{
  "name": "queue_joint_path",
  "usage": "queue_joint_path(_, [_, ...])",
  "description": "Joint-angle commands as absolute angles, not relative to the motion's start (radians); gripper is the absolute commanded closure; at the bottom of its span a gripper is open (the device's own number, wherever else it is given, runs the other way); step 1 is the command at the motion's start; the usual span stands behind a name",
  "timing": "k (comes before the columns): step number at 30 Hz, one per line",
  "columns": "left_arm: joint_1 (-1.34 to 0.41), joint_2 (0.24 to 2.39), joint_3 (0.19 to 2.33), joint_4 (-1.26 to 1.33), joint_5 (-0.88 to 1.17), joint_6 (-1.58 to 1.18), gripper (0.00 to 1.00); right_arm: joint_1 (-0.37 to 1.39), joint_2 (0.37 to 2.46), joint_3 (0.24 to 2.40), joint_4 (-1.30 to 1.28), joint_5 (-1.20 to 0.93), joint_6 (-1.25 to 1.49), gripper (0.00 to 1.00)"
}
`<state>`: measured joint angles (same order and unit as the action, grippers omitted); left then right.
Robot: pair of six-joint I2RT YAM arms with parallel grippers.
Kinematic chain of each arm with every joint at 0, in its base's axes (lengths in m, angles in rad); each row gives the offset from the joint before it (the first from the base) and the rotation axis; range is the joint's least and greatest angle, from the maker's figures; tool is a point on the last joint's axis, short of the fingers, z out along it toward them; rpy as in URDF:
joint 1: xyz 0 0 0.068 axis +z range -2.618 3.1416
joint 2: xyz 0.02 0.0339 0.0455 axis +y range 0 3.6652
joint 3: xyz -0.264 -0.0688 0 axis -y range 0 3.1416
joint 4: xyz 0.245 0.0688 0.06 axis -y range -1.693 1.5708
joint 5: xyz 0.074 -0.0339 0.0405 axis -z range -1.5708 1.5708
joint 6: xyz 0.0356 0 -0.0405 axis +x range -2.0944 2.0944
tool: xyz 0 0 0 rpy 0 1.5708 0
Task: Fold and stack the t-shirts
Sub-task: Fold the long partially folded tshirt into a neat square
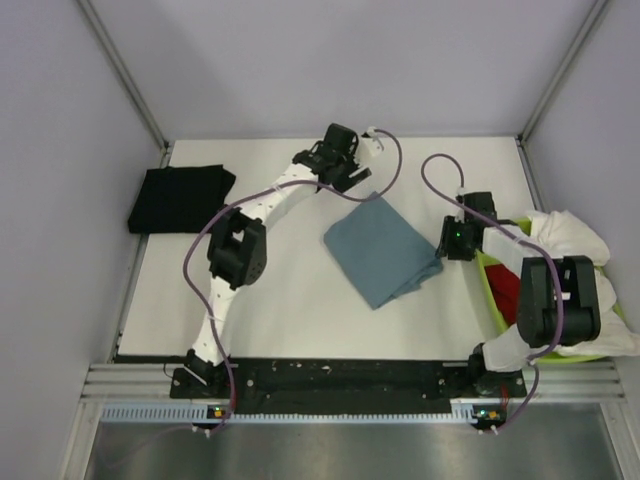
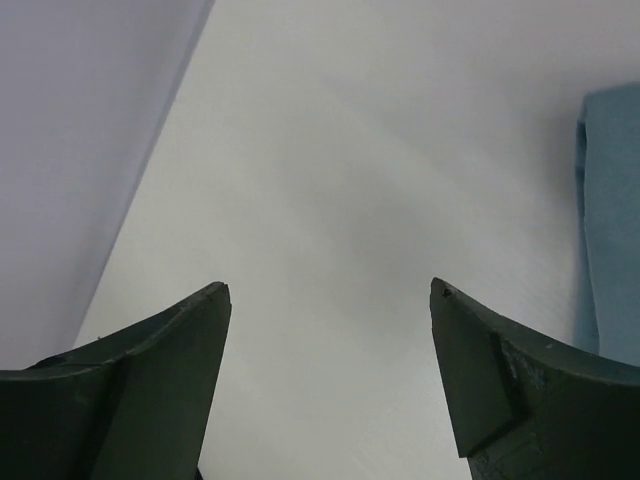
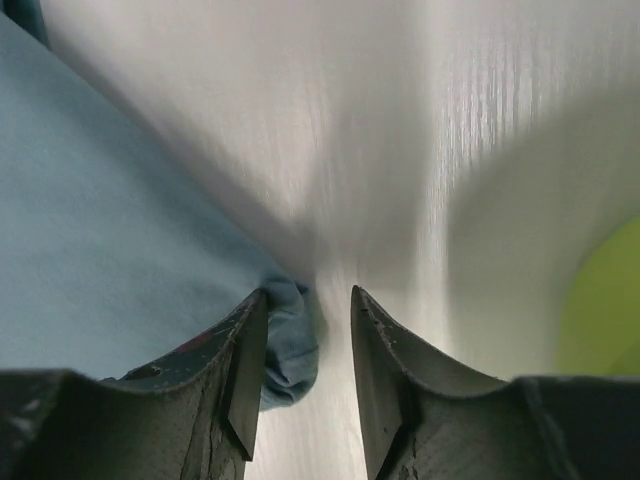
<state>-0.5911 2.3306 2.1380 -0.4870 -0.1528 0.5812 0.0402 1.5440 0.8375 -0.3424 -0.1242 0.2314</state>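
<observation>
A folded slate-blue t-shirt [image 1: 382,248] lies mid-table. My left gripper [image 1: 352,178] is open and empty just past its far corner. In the left wrist view that gripper [image 2: 330,290] has its jaws wide apart over bare table, and the blue shirt [image 2: 612,220] shows at the right edge. My right gripper [image 1: 444,246] is at the shirt's right corner. In the right wrist view it [image 3: 308,300] is part open, and a rolled corner of the blue shirt [image 3: 288,345] lies in the gap against the left finger [image 3: 235,370]. A black t-shirt [image 1: 178,198] lies folded at far left.
A lime-green bin [image 1: 491,292] stands at the right edge, behind my right arm. It holds a red shirt [image 1: 507,293], and a white shirt [image 1: 575,235] drapes over its rim. Grey walls close in the back and both sides.
</observation>
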Motion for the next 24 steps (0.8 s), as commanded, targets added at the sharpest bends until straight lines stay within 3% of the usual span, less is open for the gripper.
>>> queue_joint_path(1, [-0.566,2.157,1.936,-0.525,-0.029,0.529,0.19,0.067,1.435,0.881,-0.445,-0.029,0.302,0.59])
queue_joint_path(5, [-0.566,2.141,1.815,-0.529,-0.009,0.517,0.39,0.120,1.361,0.848,-0.528,0.005,0.379,0.62])
queue_joint_path(8, [-0.565,2.137,1.776,-0.561,0.046,0.483,0.40,0.123,1.347,0.779,-0.529,-0.064,0.446,0.65])
queue_joint_path(13, [-0.568,2.119,1.695,-0.566,0.098,0.446,0.44,0.123,1.443,0.748,-0.445,-0.115,0.457,0.82])
queue_joint_path(20, [-0.568,1.968,1.458,-0.517,0.127,0.385,0.47,0.124,1.817,1.090,-0.380,-0.188,0.416,0.85])
queue_joint_path(24, [-0.558,1.833,1.264,-0.447,0.013,0.388,0.47,0.129,1.977,1.342,-0.422,-0.239,0.417,0.84])
